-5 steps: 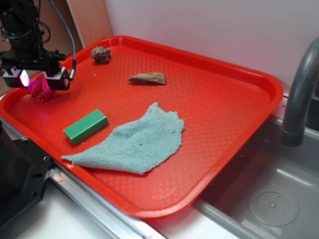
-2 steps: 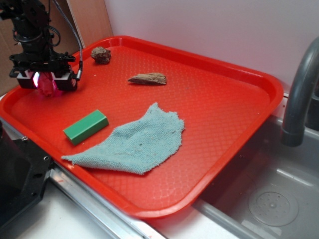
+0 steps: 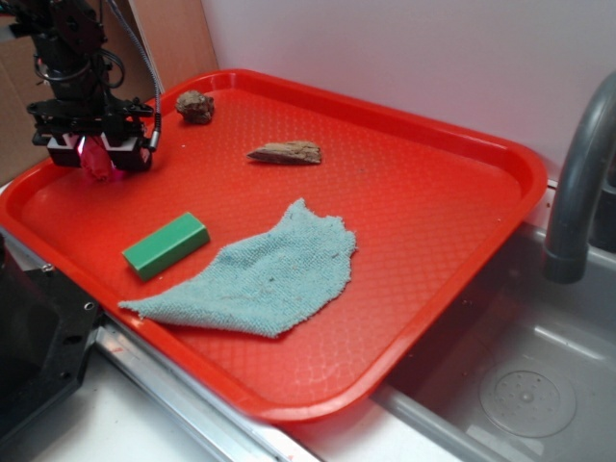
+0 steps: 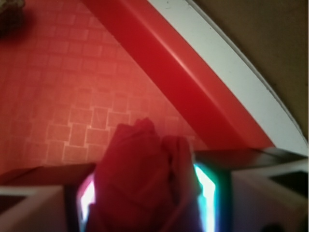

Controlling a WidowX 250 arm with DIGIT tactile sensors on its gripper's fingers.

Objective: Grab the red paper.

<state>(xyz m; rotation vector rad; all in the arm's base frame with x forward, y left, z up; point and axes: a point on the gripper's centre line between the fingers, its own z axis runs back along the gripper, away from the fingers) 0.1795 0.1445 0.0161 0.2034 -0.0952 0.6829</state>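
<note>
At the upper left of the exterior view, the gripper (image 3: 94, 159) is seen above the left part of the red tray (image 3: 433, 221), with the red paper (image 3: 97, 166) pinched between its fingers. The crumpled ball is seen below the black gripper body, its lower end hanging beneath the fingers; whether it touches the tray floor cannot be told.

In the wrist view, the red paper (image 4: 145, 179) fills the lower middle of the frame, wedged between the two fingers, whose lit inner faces are seen at either side of it. The fingers are closed against the paper on both sides. Beyond it, the textured tray floor and the raised tray rim (image 4: 193, 82) are seen running diagonally to the lower right.

Elsewhere on the tray, in the exterior view, a brown rock (image 3: 195, 105) is seen near the upper left rim, a piece of wood (image 3: 286, 152) lies right of it, a green block (image 3: 166, 244) lies at the lower left, and a blue-green cloth (image 3: 260, 274) is spread beside the block. A grey faucet (image 3: 577, 183) is seen at the right edge.
</note>
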